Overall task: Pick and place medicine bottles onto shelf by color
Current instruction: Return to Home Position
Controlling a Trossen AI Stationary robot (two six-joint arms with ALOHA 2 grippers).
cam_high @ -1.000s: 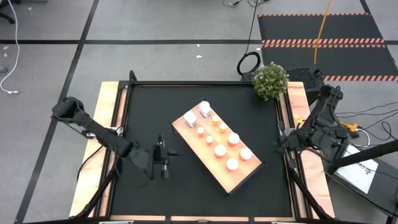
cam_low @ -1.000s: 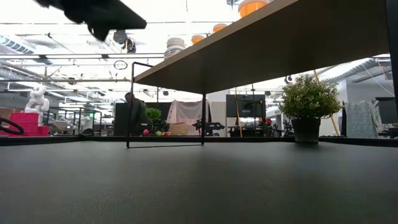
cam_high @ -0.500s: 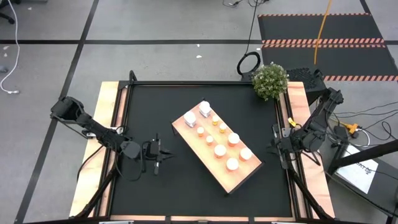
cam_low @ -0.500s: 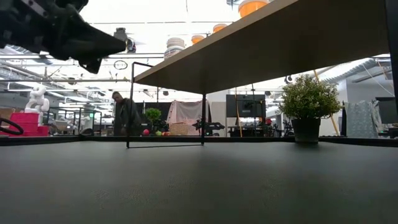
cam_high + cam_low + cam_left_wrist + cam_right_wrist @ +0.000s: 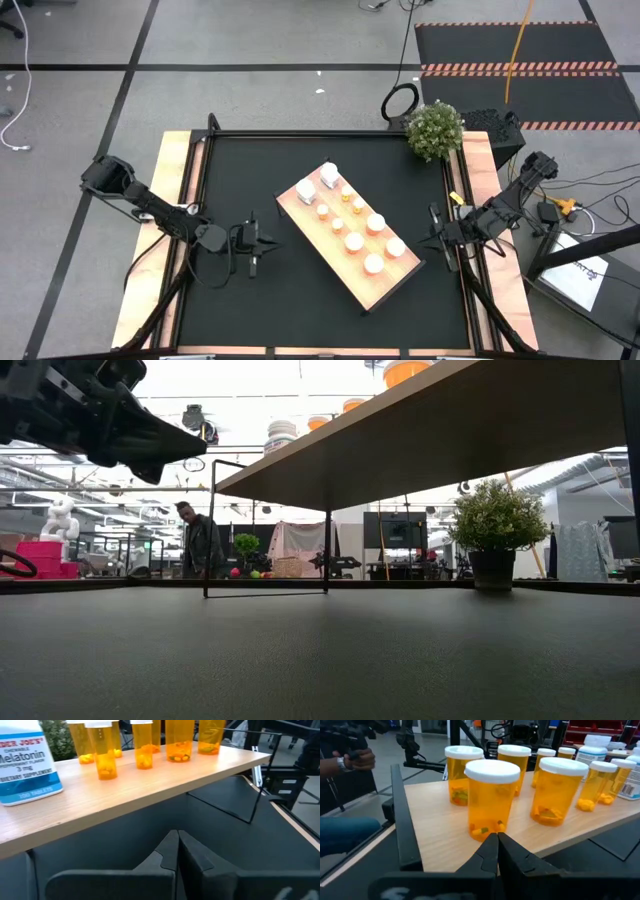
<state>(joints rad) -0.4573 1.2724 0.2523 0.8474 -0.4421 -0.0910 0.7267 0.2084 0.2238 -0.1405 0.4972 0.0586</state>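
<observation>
Top-down: the shelf (image 5: 383,286) lies slantwise mid-surface (image 5: 240,170), with all the medicine bottles (image 5: 354,241) standing on it. Two blocky white ones are at the far end, small orange ones come next, and bigger white-capped ones run twd the near end. My left hand (image 5: 262,243) hovers over the black mat left of the shelf, apart from it. My right hand (image 5: 430,237) is near the surface's right edge, just beside the shelf's corner, not touching. I can't tell finger state from up here. A plant (image 5: 434,130) sits at the far right corner.

Low view: I see the shelf from underneath, so it stands raised on thin black legs (image 5: 327,550), which top-down doesn't give. A few bottles peek over its edge. My left arm (image 5: 110,420) hangs dark at upper left, clear of the surface. A person (image 5: 200,545) stands in the room behind.

Left wrist: my fingers (image 5: 167,852) are pressed tog., nothing btwn them. Ahead is the shelf's edge, w/ a white bottle (image 5: 25,765) carrying a blue label and a row of orange ones w/ pills inside.

Right wrist: my fingers meet tip to tip, so that hand is closed and empty. A large orange bottle (image 5: 491,795) stands right ahead on the shelf, others behind it. A person's hand (image 5: 361,757) shows beyond the surface.
</observation>
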